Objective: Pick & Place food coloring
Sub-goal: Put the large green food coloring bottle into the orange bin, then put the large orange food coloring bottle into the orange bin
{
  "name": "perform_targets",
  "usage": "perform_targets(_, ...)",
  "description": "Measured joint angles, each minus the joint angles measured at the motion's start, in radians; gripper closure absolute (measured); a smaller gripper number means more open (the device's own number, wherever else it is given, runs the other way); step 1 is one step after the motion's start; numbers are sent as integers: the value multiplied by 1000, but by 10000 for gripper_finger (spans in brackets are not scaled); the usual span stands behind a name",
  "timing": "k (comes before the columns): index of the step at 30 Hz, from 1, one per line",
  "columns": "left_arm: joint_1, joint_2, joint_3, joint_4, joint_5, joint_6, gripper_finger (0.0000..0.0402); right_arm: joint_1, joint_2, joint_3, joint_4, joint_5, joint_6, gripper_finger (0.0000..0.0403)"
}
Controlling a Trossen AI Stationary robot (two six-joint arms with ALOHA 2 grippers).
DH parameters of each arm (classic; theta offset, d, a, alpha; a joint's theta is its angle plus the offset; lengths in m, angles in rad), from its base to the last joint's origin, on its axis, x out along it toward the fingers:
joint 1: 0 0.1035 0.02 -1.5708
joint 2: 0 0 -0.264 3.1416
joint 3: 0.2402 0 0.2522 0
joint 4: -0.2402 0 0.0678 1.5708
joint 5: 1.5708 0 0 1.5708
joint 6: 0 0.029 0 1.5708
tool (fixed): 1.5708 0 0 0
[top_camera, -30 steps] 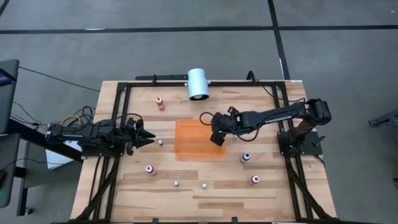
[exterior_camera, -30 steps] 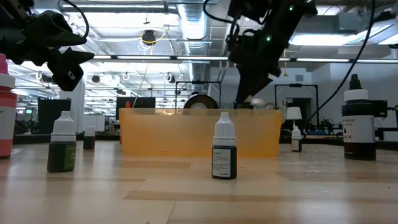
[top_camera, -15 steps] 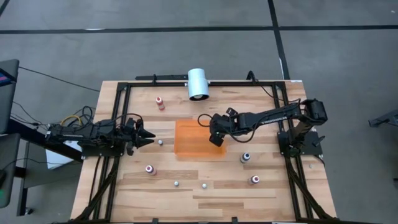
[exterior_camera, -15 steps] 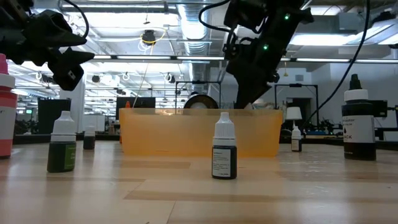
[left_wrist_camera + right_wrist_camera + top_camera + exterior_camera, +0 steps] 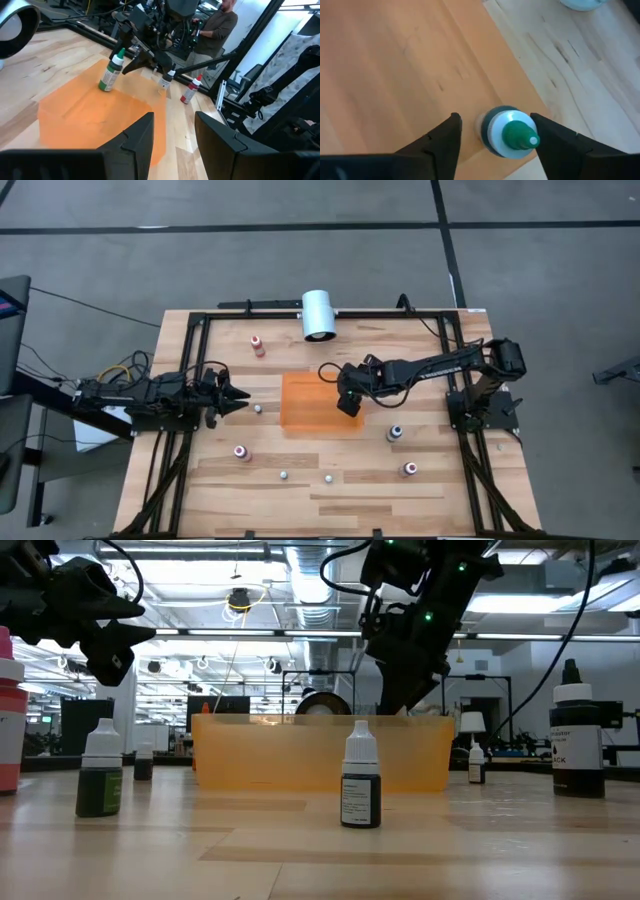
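Observation:
One food coloring bottle with a green tip (image 5: pixel 110 73) stands upright on the floor of the orange tray (image 5: pixel 312 405), near the tray's right edge. My right gripper (image 5: pixel 496 125) hangs over it, open, with a finger on each side of the white collar (image 5: pixel 506 131). More food coloring bottles stand on the table: red (image 5: pixel 257 345) at far left, pink (image 5: pixel 241 451), dark (image 5: pixel 395 433) and red (image 5: pixel 409 469). My left gripper (image 5: pixel 238 397) waits left of the tray, open and holding nothing.
A large white cylinder (image 5: pixel 318 315) lies at the table's far edge. Small dark bottles with white caps (image 5: pixel 258 409) (image 5: pixel 283 475) (image 5: pixel 327 478) stand on the wood. A black frame (image 5: pixel 190 325) borders the table. A person (image 5: pixel 220 25) stands beyond the table's right side.
My right gripper has sunk a little toward the tray, shifted slightly toward the table's left edge and opened. The green-tipped bottle now stands free on the tray floor.

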Motion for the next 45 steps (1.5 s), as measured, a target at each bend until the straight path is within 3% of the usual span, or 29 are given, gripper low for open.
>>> perform_targets(7,0,0,0,0,-2,0,268,0,-3,73,-71,-18,-35,163)
perform_targets(16,0,0,0,2,-2,0,268,-13,-4,244,-341,-12,-97,163)
perform_targets(24,0,0,-1,14,-2,-77,268,-3,-41,292,-393,101,-62,163)
perform_targets(33,0,4,0,19,-102,-62,268,-13,-225,129,-278,140,-52,163)
perform_targets(45,0,17,0,42,-264,-15,268,13,-513,-239,120,80,-52,163)
